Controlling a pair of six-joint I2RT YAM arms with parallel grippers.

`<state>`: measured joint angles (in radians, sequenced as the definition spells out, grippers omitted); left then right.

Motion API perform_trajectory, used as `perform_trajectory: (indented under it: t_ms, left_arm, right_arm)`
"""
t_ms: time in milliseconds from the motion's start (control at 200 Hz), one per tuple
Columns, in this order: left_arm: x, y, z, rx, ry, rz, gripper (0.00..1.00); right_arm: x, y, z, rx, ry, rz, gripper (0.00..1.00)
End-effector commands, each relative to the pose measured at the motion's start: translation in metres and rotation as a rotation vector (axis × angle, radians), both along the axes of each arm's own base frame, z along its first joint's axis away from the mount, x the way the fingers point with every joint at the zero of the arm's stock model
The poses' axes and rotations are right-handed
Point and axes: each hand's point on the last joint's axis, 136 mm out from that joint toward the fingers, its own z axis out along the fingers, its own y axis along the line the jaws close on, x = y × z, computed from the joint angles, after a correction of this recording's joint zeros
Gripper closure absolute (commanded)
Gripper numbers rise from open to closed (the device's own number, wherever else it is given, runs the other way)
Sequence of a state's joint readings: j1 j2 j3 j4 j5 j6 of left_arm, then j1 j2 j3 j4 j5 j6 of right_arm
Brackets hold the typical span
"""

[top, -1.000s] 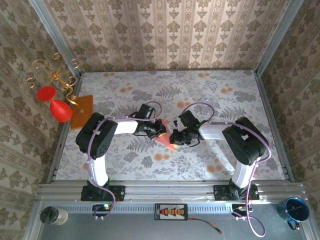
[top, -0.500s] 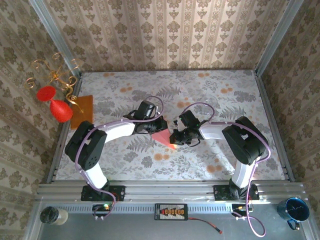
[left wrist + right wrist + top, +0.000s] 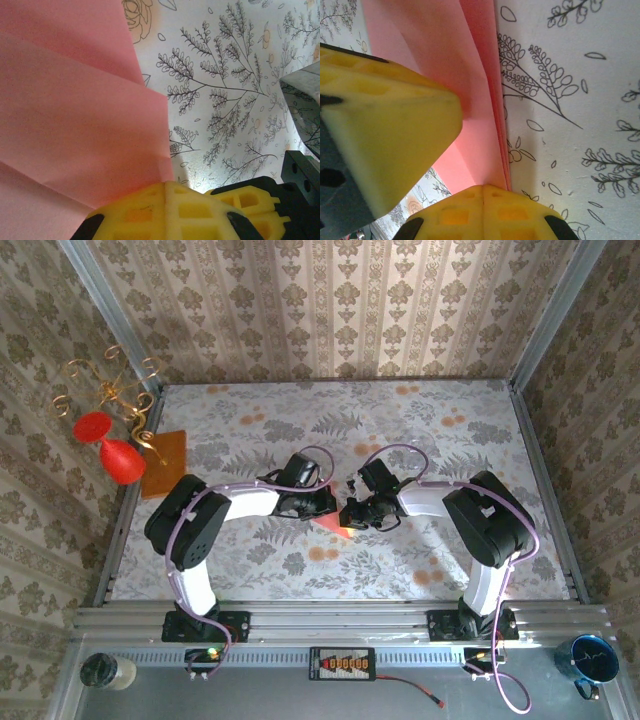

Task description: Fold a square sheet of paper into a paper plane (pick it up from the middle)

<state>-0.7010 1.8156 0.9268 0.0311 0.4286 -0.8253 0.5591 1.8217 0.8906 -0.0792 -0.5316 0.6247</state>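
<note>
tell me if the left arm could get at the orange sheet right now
Probably not at once: the left gripper looks shut on the pink paper, so it would have to let go first. Otherwise the way to the orange sheet looks free, on that arm's own side.

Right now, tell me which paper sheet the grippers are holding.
The pink folded paper in the middle, pinched by both the left gripper and the right gripper. The orange sheet lies apart at the far left.
</note>
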Motion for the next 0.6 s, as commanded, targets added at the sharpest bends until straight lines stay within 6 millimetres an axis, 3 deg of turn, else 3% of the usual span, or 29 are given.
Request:
perform_trajectory:
  t_ms: [0,375,595]
  left_arm:
    - [0.000,0.003,-0.011,0.025,0.002,0.005,0.95]
    - [0.020,0.031,-0.027,0.067,0.017,0.088,0.95]
    - [0.043,0.055,-0.023,0.107,-0.020,0.115,0.95]
  right_arm:
    - [-0.039,-0.040,-0.057,-0.222,0.162,-0.008,0.95]
    - [-0.062,-0.062,-0.079,-0.316,0.224,0.020,0.96]
    - [-0.078,-0.076,-0.091,-0.353,0.260,0.021,0.97]
